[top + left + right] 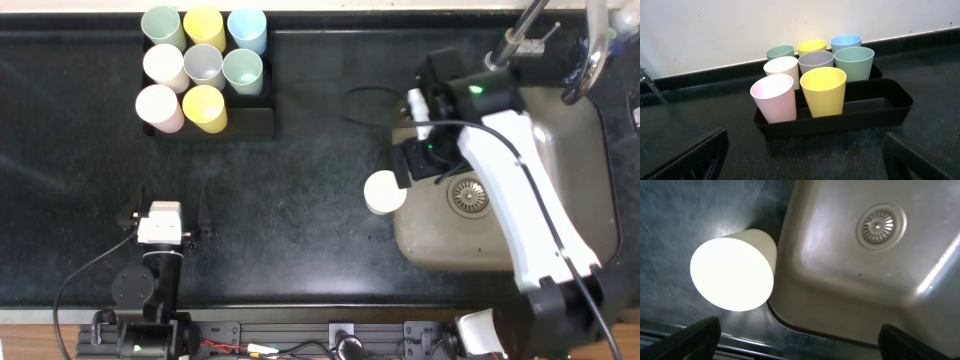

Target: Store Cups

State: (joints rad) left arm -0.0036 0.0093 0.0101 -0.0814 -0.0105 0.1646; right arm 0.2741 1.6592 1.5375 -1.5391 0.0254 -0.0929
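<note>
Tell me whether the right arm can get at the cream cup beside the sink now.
Probably yes: the right tool is open just above the cream cup, with nothing between them.

Top view: fixed overhead, looking straight down on the dark worktop (300, 200). It is far enough off to take in the cup tray (255, 122) at upper left and the sink (590, 170) at right.

Left wrist view: low, near worktop level, facing across it toward the cup tray (880, 107) and the white wall (740, 30) behind. Middling range.

Right wrist view: close, angled steeply down on the sink corner, with the drain (879, 226) and the cream cup (735, 272).

Overlap with top view:
- Left wrist: the cup tray.
- Right wrist: the cream cup (385, 192) and the drain (468, 195).
</note>
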